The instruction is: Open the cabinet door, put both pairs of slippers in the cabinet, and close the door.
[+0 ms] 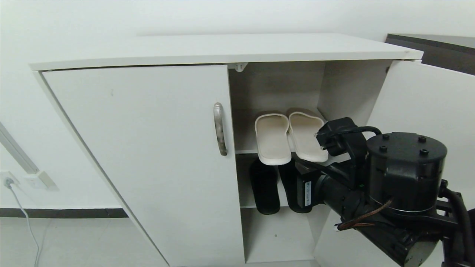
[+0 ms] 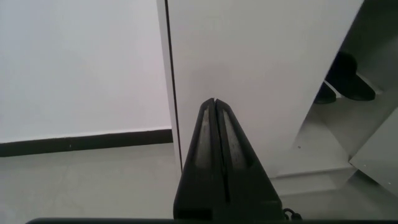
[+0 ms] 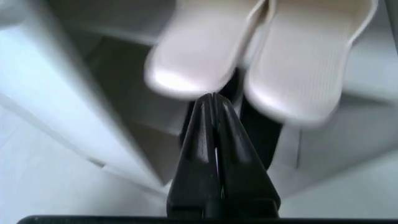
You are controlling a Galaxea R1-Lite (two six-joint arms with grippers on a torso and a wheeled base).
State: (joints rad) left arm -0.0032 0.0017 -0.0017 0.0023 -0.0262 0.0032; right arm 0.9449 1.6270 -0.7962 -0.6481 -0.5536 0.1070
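white slippers (image 1: 272, 139) sit shelved above black slippers (image 1: 264, 190) in cabinet (image 1: 222, 48).

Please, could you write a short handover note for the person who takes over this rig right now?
End effectors: left end effector shut, empty, facing the closed left door; right end effector shut, empty, close in front of the slippers.
Things: white slippers on the upper shelf, black slippers on the lower shelf.
Done: right door open, both pairs in.
Left: close the right door.

1. White cabinet (image 1: 222, 48): right door (image 1: 419, 100) swung open, left door (image 1: 141, 148) shut.
2. Cream slippers (image 1: 272, 139) lie side by side on the upper shelf, ends overhanging its edge.
3. Black slippers (image 1: 264, 189) lie side by side on the shelf below.
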